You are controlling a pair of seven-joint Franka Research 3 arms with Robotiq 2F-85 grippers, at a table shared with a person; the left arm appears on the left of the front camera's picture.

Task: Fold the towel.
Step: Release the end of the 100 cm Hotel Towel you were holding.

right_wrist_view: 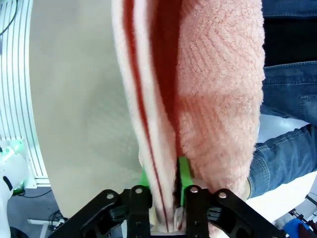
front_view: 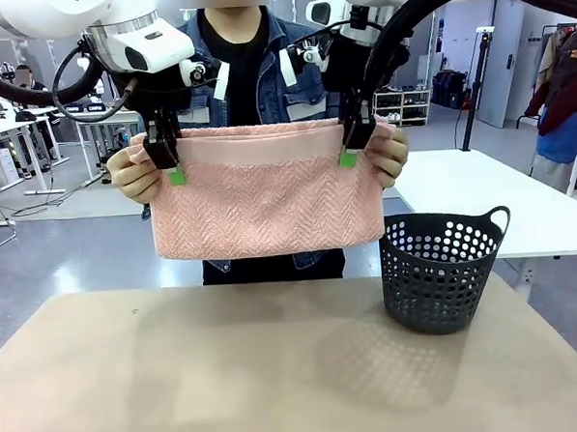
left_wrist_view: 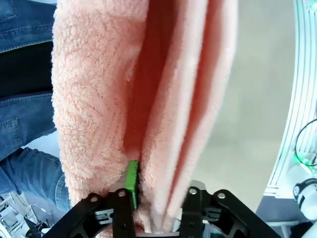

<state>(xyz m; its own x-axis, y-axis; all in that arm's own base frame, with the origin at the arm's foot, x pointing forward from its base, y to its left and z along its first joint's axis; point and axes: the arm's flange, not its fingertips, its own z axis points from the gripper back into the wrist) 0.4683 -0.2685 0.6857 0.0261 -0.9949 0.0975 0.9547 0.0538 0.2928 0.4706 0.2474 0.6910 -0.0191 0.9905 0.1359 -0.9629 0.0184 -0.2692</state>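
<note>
Towel (front_view: 267,203) hangs doubled in the air over the far side of the table (front_view: 229,374), with its top edge stretched level in front of the person. The half fold looks done. The step in hand seems to be a handover of the two top corners, since the person is pinching both.

At the left corner, the person's hand (front_view: 136,174) grips the cloth just outside the left gripper (front_view: 169,170). This gripper straddles the top edge with its jaws wide. In the left wrist view the green pad (left_wrist_view: 132,181) lies against one face of the towel, while the other finger stands a little off the layers. It appears to be around the cloth rather than clamping it.

At the right corner, the right gripper (front_view: 351,151) sits on the edge with its jaws narrow. In the right wrist view its pads (right_wrist_view: 184,173) lie against the thin stacked layers on both sides. Whether they press or merely touch cannot be told. The second hand (front_view: 390,155) holds the corner just outside it.

A dark basket (front_view: 436,266) stands on the table, below and to the right of the towel and clear of it.

The next move probably calls for both grippers to be fully loose and to draw off the edge without dragging the layers apart. After that comes another fold, or laying the cloth down.
</note>
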